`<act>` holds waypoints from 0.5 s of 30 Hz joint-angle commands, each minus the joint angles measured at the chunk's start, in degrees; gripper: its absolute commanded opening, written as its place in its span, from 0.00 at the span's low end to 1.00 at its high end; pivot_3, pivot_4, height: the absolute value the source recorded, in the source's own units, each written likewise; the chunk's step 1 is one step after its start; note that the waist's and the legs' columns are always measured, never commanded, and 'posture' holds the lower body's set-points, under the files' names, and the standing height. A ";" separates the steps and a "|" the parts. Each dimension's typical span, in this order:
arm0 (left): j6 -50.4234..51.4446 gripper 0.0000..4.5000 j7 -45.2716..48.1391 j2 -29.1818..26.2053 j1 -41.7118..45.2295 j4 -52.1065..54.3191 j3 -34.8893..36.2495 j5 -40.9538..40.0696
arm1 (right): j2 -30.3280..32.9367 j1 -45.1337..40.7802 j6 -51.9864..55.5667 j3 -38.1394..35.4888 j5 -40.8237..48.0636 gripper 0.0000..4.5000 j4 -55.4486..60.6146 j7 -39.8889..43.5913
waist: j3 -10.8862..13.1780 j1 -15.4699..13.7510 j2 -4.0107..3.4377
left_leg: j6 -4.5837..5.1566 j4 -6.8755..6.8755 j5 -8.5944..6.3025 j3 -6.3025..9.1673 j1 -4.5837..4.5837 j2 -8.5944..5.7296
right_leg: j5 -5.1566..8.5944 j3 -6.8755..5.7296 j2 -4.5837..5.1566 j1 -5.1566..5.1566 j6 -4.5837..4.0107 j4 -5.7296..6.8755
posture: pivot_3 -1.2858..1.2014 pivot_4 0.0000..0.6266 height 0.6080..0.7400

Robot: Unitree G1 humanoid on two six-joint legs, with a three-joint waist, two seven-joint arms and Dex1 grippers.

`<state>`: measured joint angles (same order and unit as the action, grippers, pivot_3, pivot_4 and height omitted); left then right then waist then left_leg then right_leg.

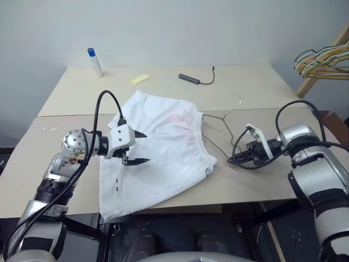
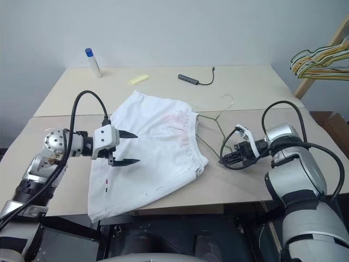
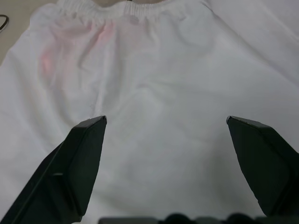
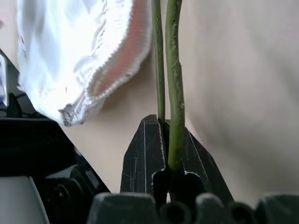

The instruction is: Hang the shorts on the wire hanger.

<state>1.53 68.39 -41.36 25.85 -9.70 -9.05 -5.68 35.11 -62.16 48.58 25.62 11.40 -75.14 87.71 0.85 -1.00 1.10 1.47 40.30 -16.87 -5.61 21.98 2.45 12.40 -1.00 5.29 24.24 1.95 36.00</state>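
Observation:
The white shorts point(image 1: 163, 147) lie flat on the table, gathered waistband toward the right, a faint pink patch near it. My left gripper point(image 1: 146, 147) hovers just over their left half, open, with nothing between its fingers point(image 3: 84, 158). To the right of the waistband lies the thin wire hanger point(image 1: 221, 117), its hook pointing toward the table's far side. My right gripper point(image 1: 232, 160) is shut on the hanger's near corner; in the right wrist view the wire point(image 4: 174, 70) runs out from between the jaws, past the waistband point(image 4: 93, 60).
At the back of the table point(image 1: 256, 82) stand a blue-capped tube point(image 1: 95, 61), a yellow slip point(image 1: 139, 79) and a dark adapter with a cable point(image 1: 191, 79). A bunch of coloured hangers point(image 1: 322, 60) hangs at the far right. The shorts' hem overhangs the table's front edge.

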 commanded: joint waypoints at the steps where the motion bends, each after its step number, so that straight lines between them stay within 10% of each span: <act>1: -0.29 0.99 -0.64 -0.85 -0.06 1.77 0.78 0.18 | -0.21 -1.87 -1.66 -5.14 -1.46 0.00 -0.35 -0.66 | 0.00 -0.06 0.00 | 0.00 0.00 0.00 0.00 0.00 0.00 | 0.00 0.00 0.00 0.00 0.00 0.00 | 0.57 0.00 1.00; 15: -1.20 0.99 -0.36 0.20 1.87 0.69 1.25 -0.38 | -0.30 4.94 -26.53 -12.13 -7.05 0.00 12.15 -1.48 | 0.01 0.12 -0.02 | -0.03 -0.01 0.02 -0.01 0.01 -0.01 | 0.00 0.00 0.01 0.00 0.00 -0.01 | 0.55 0.00 1.00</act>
<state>1.16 68.12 -41.17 25.59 -9.84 -9.32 -4.69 33.80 -57.41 26.22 14.87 4.68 -65.97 85.96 0.86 -0.87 1.08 1.44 40.29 -16.85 -5.61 21.99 2.44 12.40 -1.01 5.29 24.23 1.96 35.98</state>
